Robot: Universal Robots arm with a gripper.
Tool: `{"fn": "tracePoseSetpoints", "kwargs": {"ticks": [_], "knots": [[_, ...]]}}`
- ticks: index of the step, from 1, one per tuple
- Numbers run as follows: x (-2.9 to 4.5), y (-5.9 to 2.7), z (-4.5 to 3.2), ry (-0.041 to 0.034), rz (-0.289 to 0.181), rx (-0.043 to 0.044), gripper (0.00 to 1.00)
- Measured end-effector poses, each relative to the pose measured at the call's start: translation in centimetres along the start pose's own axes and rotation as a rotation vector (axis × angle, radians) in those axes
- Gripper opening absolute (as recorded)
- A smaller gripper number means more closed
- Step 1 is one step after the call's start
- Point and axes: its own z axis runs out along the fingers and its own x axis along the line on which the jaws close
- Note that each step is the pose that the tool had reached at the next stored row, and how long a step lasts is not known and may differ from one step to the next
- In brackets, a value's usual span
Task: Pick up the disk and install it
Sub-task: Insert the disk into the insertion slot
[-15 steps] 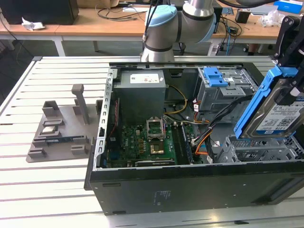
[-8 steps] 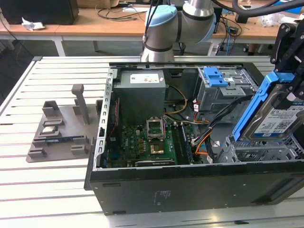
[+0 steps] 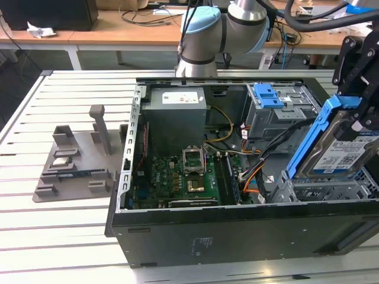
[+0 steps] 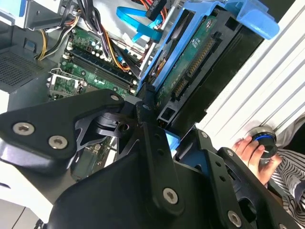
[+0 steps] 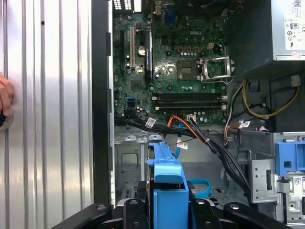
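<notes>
The disk (image 3: 339, 152), a silver drive with a white-and-blue label in a blue carrier frame (image 3: 312, 137), hangs tilted over the lower drive bay (image 3: 331, 186) at the exterior view's right end of the open computer case (image 3: 237, 231). My black gripper (image 3: 357, 115) is shut on its upper end. In the second wrist view the disk's green circuit-board side (image 4: 189, 59) runs away from the gripper (image 4: 155, 112). The first wrist view looks along the blue frame's edge (image 5: 166, 176), held by the gripper (image 5: 167, 212) above the bay floor (image 5: 128, 157).
Orange and black cables (image 3: 256, 177) lie beside the bay. An upper drive cage with a blue clip (image 3: 267, 96) stands behind it. The motherboard (image 3: 177, 177) and power supply (image 3: 176, 115) fill the case. A grey fixture (image 3: 71, 165) sits at the exterior view's left. A person's hand (image 4: 251, 149) rests on the table nearby.
</notes>
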Motion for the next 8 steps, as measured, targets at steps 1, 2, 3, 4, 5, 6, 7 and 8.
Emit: {"fn": "tracePoseSetpoints", "kwargs": {"ticks": [1,2,3,4,5,6,7,8], "knots": [[0.01,0.00,0.13,0.0000,0.000,0.0000,0.36],[0.02,0.00,0.30,-0.0002,0.000,0.0000,0.36],[0.02,-0.01,0.41,0.0000,0.000,0.0001,0.36],[0.03,-0.02,0.56,0.0002,0.000,0.0001,0.36],[0.03,-0.03,0.74,-0.0001,0.000,0.0002,0.36],[0.04,-0.04,0.97,-0.0001,0.000,0.0000,0.36],[0.04,-0.04,1.14,0.0000,0.000,-0.0002,0.36],[0.05,-0.05,1.38,-0.0001,0.000,-0.0003,0.36]]}}
